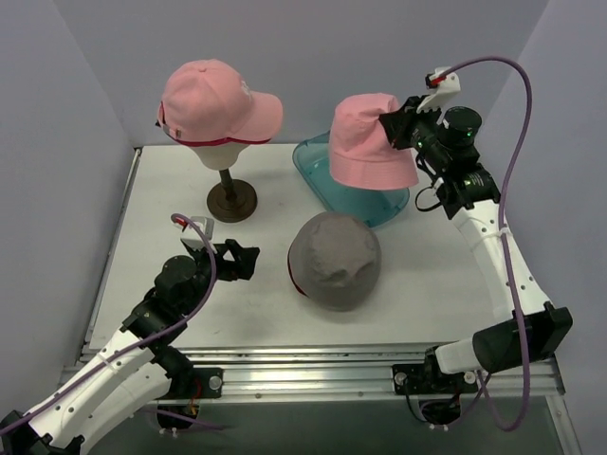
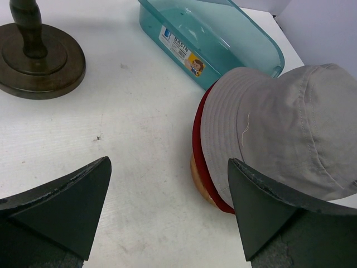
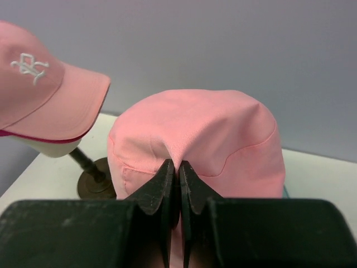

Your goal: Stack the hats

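Unfinished: right end effector (image 3: pixel 178 167) clamped on pale pink fabric bucket hat (image 1: pixel 370 142), upper right (not yet stacked); grey, red-edged fabric hat (image 1: pixel 334 258) untouched at centre; left end effector (image 2: pixel 168 167) apart

You had a pale pink peaked cap (image 1: pixel 218 95) with a white stitched emblem, and a magenta edge (image 1: pixel 199 140) showed under it. The bucket hat (image 1: pixel 370 142) was plain pink. The third hat (image 1: pixel 334 258) was grey outside with a dark red rim. The tray (image 1: pixel 311 173) was clear teal with a white label, the head form (image 1: pixel 220 152) cream, its stand (image 1: pixel 231 201) dark brown.
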Tool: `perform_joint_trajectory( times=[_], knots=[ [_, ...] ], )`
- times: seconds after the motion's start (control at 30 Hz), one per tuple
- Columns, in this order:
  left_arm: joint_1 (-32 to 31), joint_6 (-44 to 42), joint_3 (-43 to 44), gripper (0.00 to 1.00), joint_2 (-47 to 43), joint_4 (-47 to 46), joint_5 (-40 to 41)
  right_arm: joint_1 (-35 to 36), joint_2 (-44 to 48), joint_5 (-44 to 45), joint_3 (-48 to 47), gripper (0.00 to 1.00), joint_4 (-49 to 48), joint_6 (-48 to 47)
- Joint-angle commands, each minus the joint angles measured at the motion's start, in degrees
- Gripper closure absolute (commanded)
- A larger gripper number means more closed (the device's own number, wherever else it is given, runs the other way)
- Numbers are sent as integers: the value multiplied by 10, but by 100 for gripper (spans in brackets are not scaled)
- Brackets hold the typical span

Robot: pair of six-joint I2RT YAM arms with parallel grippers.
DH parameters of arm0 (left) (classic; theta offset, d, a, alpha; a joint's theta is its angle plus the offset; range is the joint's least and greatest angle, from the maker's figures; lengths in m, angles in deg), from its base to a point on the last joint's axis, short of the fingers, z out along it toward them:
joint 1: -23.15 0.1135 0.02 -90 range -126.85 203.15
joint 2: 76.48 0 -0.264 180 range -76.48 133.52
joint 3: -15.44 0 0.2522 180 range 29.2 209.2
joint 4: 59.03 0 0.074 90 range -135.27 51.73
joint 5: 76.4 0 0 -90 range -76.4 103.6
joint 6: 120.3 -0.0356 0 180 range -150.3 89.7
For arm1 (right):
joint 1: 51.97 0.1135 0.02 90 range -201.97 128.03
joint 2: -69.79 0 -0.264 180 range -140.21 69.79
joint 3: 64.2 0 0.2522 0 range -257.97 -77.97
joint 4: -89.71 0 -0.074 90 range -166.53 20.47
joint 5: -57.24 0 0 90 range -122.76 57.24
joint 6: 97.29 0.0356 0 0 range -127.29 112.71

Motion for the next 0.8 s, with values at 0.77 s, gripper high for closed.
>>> perform_joint_trajectory(
  times=[0.77],
  knots=[
    [-6,-1,-3,6,-12,-21,-1,282,211,236,231,100,38,37]
  ],
)
